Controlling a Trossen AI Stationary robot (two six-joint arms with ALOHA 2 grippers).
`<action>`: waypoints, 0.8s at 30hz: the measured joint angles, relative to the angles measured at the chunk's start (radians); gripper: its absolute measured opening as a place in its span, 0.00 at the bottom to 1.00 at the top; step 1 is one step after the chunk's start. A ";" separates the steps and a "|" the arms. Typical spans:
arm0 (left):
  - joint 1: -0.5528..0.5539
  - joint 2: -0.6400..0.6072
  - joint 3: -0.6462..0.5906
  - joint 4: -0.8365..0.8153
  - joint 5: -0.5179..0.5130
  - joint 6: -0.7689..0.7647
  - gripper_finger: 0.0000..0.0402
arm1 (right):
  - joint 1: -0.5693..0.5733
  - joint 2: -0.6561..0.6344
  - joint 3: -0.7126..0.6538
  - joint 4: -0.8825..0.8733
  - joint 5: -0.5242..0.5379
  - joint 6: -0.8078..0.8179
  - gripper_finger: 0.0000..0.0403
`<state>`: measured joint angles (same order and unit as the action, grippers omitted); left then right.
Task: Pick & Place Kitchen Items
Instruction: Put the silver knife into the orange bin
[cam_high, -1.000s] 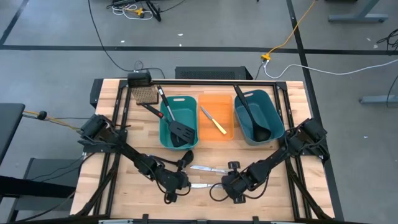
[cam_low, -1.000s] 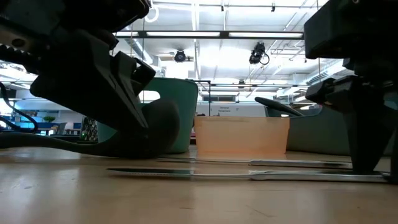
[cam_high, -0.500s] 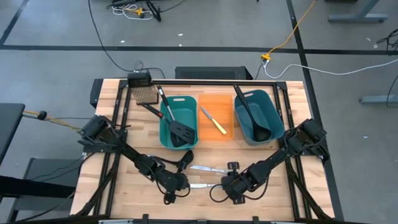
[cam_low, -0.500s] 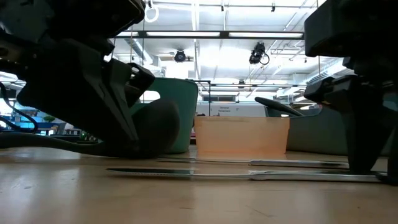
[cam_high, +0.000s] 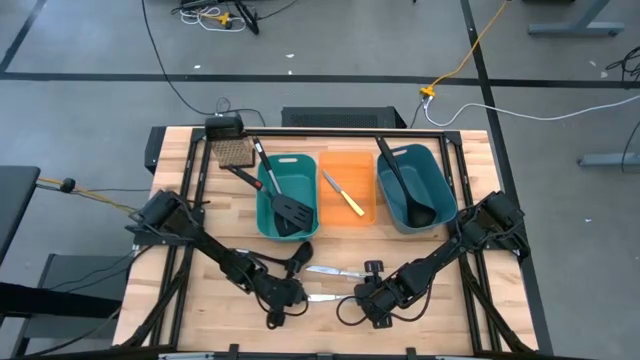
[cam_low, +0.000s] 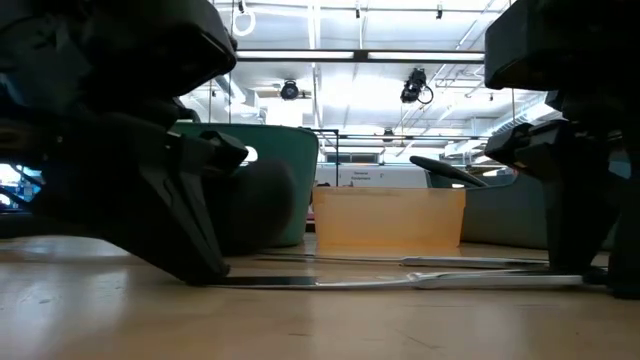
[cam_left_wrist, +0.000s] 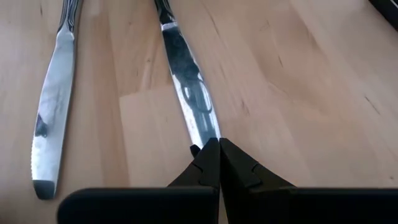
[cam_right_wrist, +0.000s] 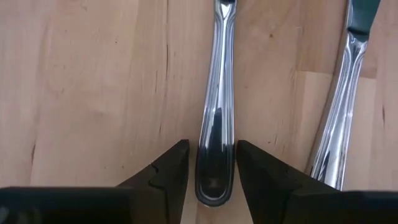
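Knife handle (cam_right_wrist: 215, 149) lies between the right claw's (cam_right_wrist: 213, 171) spread fingers.

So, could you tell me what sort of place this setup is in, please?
Probably a robotics lab or workshop: a wooden table on a grey concrete floor with loose cables, and, in the low view, an open industrial ceiling with strip lights.

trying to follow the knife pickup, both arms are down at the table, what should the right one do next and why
Probably close the right gripper. Its fingers stand open on either side of the handle of the near table knife, which lies flat on the wood between them without being pinched. The left gripper is shut with its tip at that knife's blade, so it may be steadying it; lifting would follow the grip.
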<state>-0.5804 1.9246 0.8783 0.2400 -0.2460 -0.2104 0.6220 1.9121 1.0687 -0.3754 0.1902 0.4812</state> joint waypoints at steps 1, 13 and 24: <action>0.000 0.002 0.000 0.000 0.000 -0.001 0.01 | 0.000 0.000 0.000 0.000 0.001 0.000 0.37; 0.001 0.004 -0.002 -0.007 0.004 -0.006 0.01 | -0.011 0.002 0.002 -0.016 -0.022 -0.020 0.36; 0.000 0.006 -0.003 -0.006 0.007 -0.007 0.01 | -0.032 0.001 0.003 -0.040 -0.048 -0.018 0.20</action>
<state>-0.5800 1.9308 0.8753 0.2344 -0.2386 -0.2173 0.5903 1.9133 1.0714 -0.4154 0.1418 0.4633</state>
